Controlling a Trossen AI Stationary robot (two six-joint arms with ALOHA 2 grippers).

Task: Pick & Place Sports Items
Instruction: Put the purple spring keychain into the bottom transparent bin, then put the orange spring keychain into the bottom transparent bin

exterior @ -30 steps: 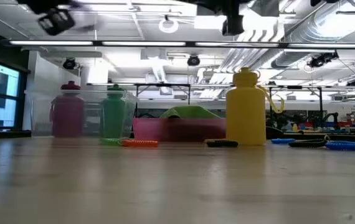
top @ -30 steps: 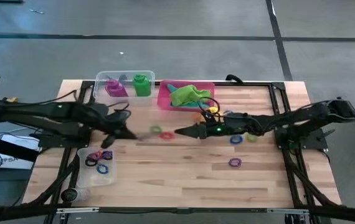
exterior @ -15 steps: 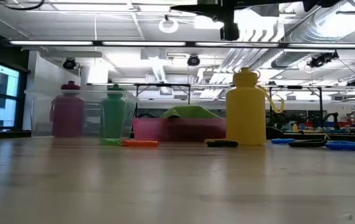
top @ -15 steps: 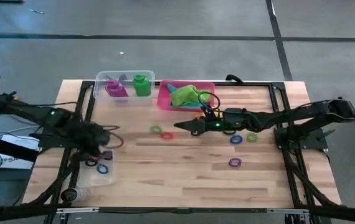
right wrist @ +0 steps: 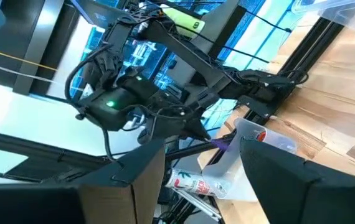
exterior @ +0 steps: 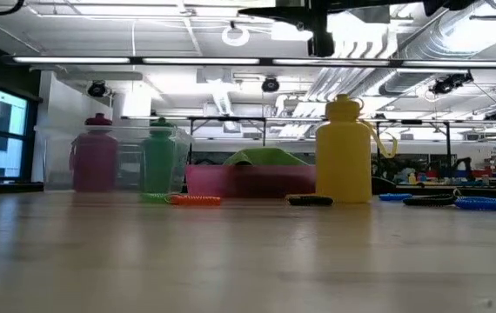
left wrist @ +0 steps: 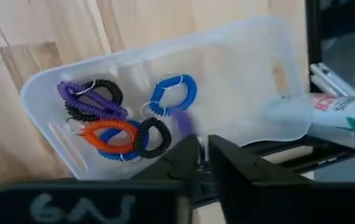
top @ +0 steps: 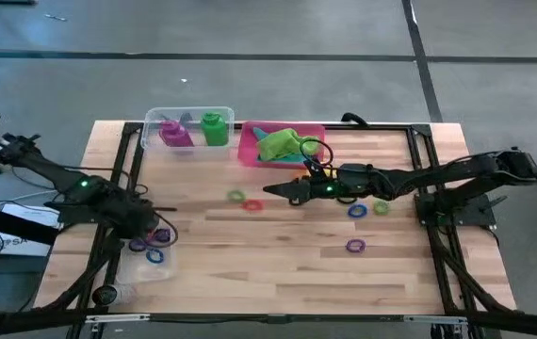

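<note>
1. Wooden table under both arms; the low view sees across it to a ceiling of lights and pipes, and both grippers are out of that view except for a dark part at its top edge.
2. Left gripper hangs over the clear tub at the table's near left corner. Its fingers show only a narrow gap, with a blurred purple ring just ahead of the tips; whether they hold it I cannot tell.
3. Beyond those jaws the tub holds six coil rings: purple, black, orange, blue, black, blue, overlapping, so the count is uncertain.
4. A second clear tub at the far edge holds one purple bottle and one green bottle.
5. Pink tray holds one green cloth.
6. Right gripper hovers mid-table, fingers partly apart, nothing between them; two rings lie just ahead of its tips.
7. One yellow bottle is hidden under the right arm from above.
8. Three rings lie beside and behind that arm.
</note>
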